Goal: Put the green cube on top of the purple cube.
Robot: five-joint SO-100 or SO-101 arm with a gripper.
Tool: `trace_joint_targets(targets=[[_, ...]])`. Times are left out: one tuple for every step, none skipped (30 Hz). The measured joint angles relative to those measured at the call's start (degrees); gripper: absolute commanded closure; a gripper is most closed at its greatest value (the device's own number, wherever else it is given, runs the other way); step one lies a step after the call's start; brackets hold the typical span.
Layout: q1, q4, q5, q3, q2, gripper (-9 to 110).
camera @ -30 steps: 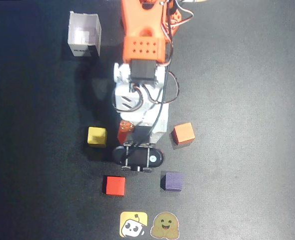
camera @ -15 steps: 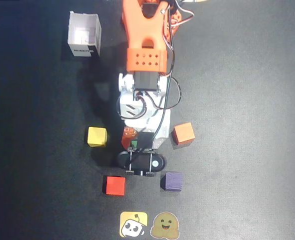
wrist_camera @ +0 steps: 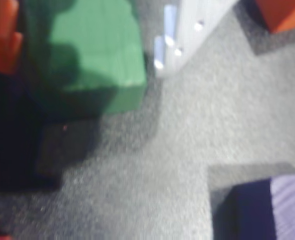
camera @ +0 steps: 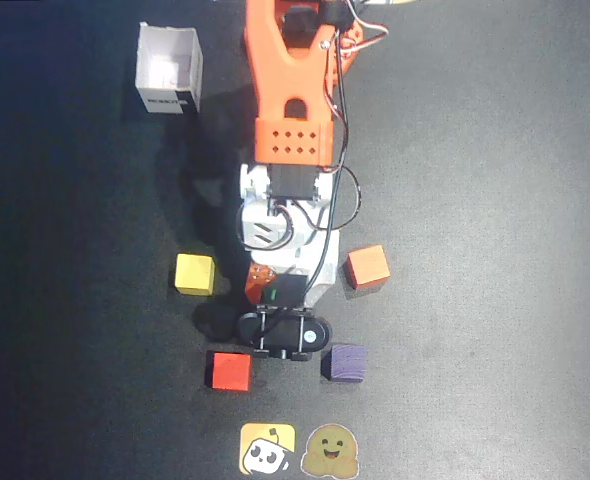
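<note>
In the wrist view the green cube (wrist_camera: 100,47) fills the top left, between an orange finger (wrist_camera: 2,35) on its left and a white finger (wrist_camera: 187,25) on its right. My gripper (wrist_camera: 87,60) is shut on it, and its shadow falls on the mat below. The purple cube (wrist_camera: 287,210) sits at the bottom right, apart from the green one. In the overhead view my gripper (camera: 272,295) points down between the cubes, and only a sliver of the green cube (camera: 272,293) shows. The purple cube (camera: 347,362) lies just below and right of it.
On the dark mat, the overhead view shows a red cube (camera: 229,371) at lower left, a yellow cube (camera: 194,273) to the left and an orange cube (camera: 367,267) to the right. A white open box (camera: 168,68) stands at the back left. Two stickers (camera: 297,450) lie at the front edge.
</note>
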Motion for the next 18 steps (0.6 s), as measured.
trace_joint_targets(targets=[[0.0, -0.4, 0.0, 0.3, -0.3, 81], [0.0, -0.7, 0.0, 0.7, -0.4, 82], [0.0, -1.0, 0.0, 1.0, -0.4, 82], [0.0, -1.1, 0.0, 1.3, -0.4, 84], [0.0, -1.3, 0.0, 1.6, -0.4, 85], [0.0, -1.5, 0.0, 1.8, -0.4, 86], [0.0, -1.5, 0.0, 1.9, -0.4, 87], [0.0, -1.5, 0.0, 2.0, -0.4, 88], [0.0, -1.6, 0.0, 2.1, -0.4, 90], [0.0, -1.7, 0.0, 2.2, -0.4, 92], [0.0, -1.8, 0.0, 2.5, -0.4, 92], [0.0, -2.1, 0.0, 2.5, -0.4, 93], [0.0, -2.1, 0.0, 2.5, -0.4, 93], [0.0, -2.2, 0.0, 2.6, -0.4, 92], [0.0, -2.2, 0.0, 2.6, -0.4, 92], [0.0, -2.2, 0.0, 2.6, -0.4, 92], [0.0, -2.2, 0.0, 2.6, -0.4, 93], [0.0, -2.2, 0.0, 2.6, -0.4, 93]])
